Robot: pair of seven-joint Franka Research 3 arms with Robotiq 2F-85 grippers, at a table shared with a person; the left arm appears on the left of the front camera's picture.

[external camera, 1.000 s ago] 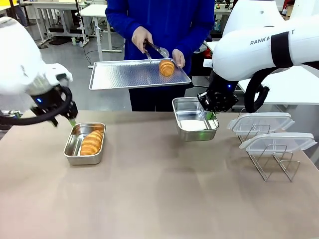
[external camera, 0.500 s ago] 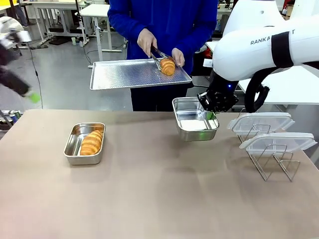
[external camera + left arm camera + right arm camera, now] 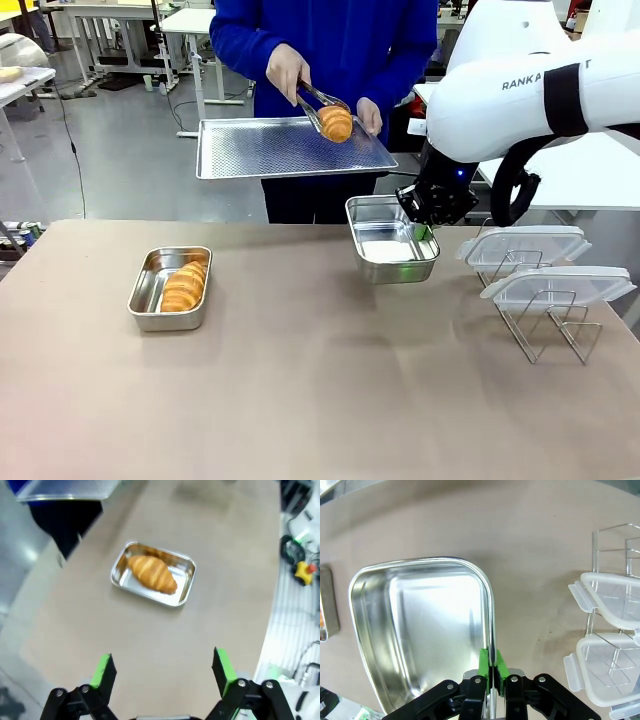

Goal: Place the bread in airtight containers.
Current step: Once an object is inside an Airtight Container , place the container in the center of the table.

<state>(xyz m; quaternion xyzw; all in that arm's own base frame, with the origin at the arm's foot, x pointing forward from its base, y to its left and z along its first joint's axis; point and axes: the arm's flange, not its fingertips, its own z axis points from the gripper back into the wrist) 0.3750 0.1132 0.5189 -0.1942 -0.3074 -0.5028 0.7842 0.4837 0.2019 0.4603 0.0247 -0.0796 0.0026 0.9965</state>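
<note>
My left hand [image 3: 162, 662] hangs high over the bench [image 3: 300, 400], jaws spread wide, nothing between them. Near the left edge, one croissant [image 3: 184, 286] lies in its steel pan [image 3: 150, 285]. Beyond the far edge, the person grips a second croissant [image 3: 335, 123] in tongs [image 3: 312, 98] just above a flat tray [image 3: 260, 150]. Right of centre, my right hand [image 3: 428, 232] is clamped on the empty pan's [image 3: 385, 250] rim. Two clear lids [image 3: 525, 245] rest on a wire rack [image 3: 548, 335] by the right edge.
</note>
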